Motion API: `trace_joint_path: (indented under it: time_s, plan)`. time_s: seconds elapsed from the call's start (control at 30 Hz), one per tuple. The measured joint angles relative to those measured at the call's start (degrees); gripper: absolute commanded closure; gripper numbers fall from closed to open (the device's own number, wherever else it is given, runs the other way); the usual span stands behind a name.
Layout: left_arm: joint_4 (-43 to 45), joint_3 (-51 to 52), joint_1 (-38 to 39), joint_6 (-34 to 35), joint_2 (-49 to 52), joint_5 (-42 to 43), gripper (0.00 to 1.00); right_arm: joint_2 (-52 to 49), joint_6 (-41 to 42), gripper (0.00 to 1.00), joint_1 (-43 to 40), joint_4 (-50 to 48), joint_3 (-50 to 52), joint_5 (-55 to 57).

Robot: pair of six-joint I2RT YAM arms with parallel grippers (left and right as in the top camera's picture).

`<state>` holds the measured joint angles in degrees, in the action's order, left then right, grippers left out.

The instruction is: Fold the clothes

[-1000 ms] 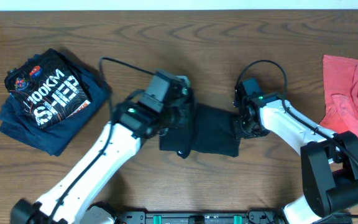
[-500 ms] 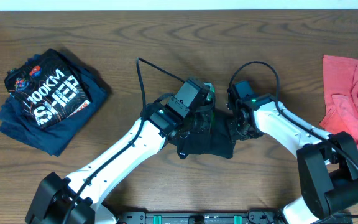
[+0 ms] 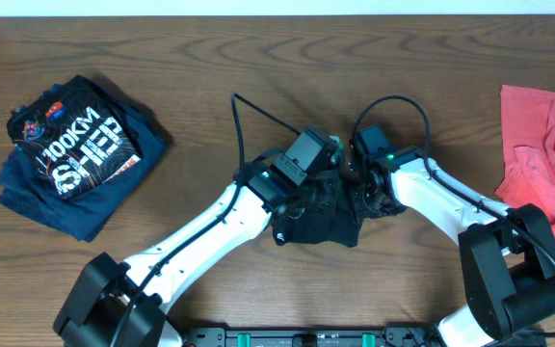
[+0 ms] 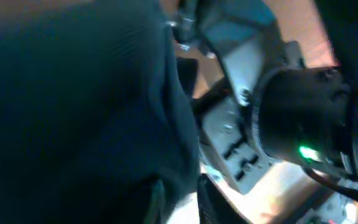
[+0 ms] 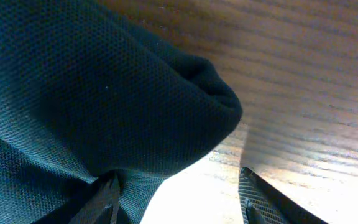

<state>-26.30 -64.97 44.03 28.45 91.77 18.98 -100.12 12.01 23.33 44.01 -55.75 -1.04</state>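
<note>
from overhead, the black tee (image 3: 318,227) lies bunched in a small dark heap at the middle of the wooden table (image 3: 258,58), with a small white mark at its lower left edge. both arms meet over its upper edge: the left gripper (image 3: 324,189) comes in from the lower left and is held up well above the table, and the right gripper (image 3: 356,193) reaches in from the right, touching the heap's right side. the two are just beside each other. the navy tee (image 3: 70,154), with "100km" printed on it, rests crumpled near the left edge, well apart from the arms, and the red garment (image 3: 547,154) lies at the right edge. in the left wrist view, blurred dark fabric fills the left half, right up against the camera, and the grey housing of the right arm with a green light (image 4: 304,152) shows close on the right; how far the left jaws stand apart, and whether they have cloth between them, i cannot tell. in the right wrist view, a rounded fold of the black tee (image 5: 104,93) bulges down from the upper left and lies over one fingertip (image 5: 107,196), while the other fingertip (image 5: 257,196) stands clear of the cloth with bare wood between; the right jaws are apart and pinch nothing.
</note>
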Motion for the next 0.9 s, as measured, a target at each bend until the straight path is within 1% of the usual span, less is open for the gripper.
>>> trace_joint_path:
  time_s: [0.13, 0.17, 0.27, 0.33, 0.43, 0.53, 0.57, 0.67, 0.73, 0.83, 0.9]
  plan:
    - [-0.22, 0.0, 0.35, -0.81, -0.13, 3.21, 0.71, -0.31, 0.68, 0.37, -0.74, 5.22, -2.23, 0.09]
    - [-0.5, 0.0, 0.13, -1.42, -0.46, 3.78, 0.69, -0.31, 0.81, 0.36, -1.42, 6.84, -3.5, 0.61]
    - [-2.08, 0.0, -1.33, -3.45, -2.91, 4.68, 0.69, 0.04, 0.87, 0.34, -3.89, 10.82, -8.63, 2.43]
    - [-4.39, 0.0, -2.93, -4.63, -5.64, 3.76, 0.69, 0.85, 0.83, 0.34, -5.6, 13.07, -12.41, 3.26]
    - [-9.22, -0.15, -6.86, -5.92, -11.28, -0.52, 0.67, 2.6, 0.0, 0.34, -7.56, 15.87, -17.7, 3.3]
    - [-12.66, -0.87, -11.37, -6.45, -14.67, -4.44, 0.66, 4.17, -4.68, 0.34, -8.33, 16.52, -21.05, -1.92]
    - [-13.4, -1.07, -12.81, -6.47, -14.93, -5.42, 0.66, 4.55, -7.37, 0.34, -8.22, 16.61, -21.55, -6.19]
    - [-15.06, -1.11, -15.23, -6.45, -13.75, -7.26, 0.65, 4.63, -13.05, 0.33, -7.69, 17.14, -21.64, -17.81]
    - [-15.26, -1.11, -15.54, -6.49, -11.78, -7.85, 0.65, 4.61, -14.93, 0.32, -7.1, 17.38, -21.44, -21.97]
    - [-15.65, -1.11, -15.52, -6.58, -8.15, -7.87, 0.65, 4.61, -15.28, 0.31, -6.05, 17.66, -20.63, -22.97]
    - [-15.98, -1.09, -15.5, -6.69, -5.64, -7.85, 0.65, 4.61, -13.75, 0.32, -5.62, 17.59, -18.88, -20.57]
